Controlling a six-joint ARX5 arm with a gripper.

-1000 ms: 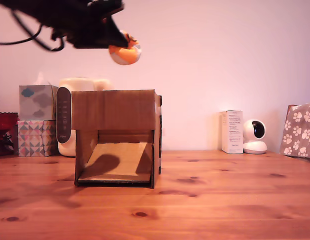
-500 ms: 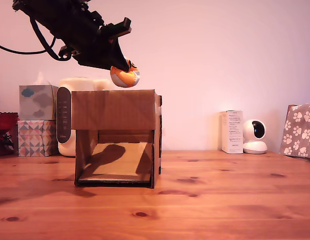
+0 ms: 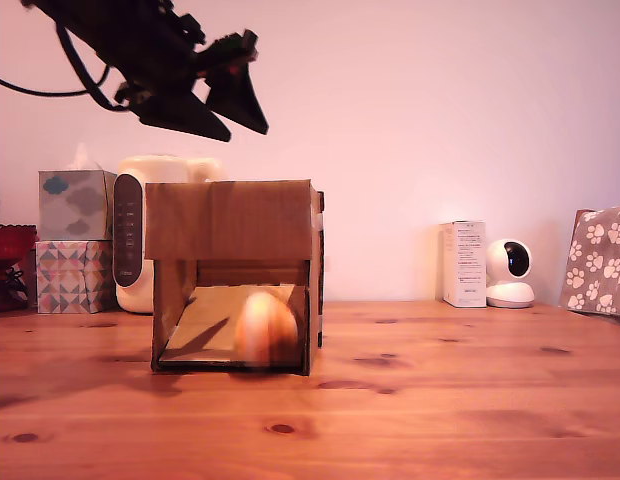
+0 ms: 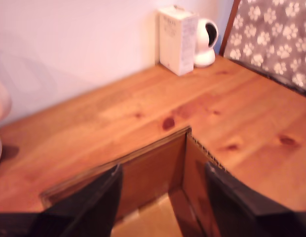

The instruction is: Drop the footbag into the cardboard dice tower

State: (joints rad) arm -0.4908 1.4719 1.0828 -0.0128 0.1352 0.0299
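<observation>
We see footbag [image 3: 265,328] gone from gripper [image 3: 233,110] since half-second ago; now blurred on ramp in front opening of cardboard dice tower [image 3: 232,220], frame lower centre. Gripper upper left, fingers spread wide, empty. White carton [image 3: 463,263], small camera [image 3: 509,272] well right.

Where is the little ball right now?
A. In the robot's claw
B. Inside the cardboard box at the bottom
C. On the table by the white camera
B. The ball shows blurred in the cardboard box's front opening, and the gripper above is open and empty.
</observation>
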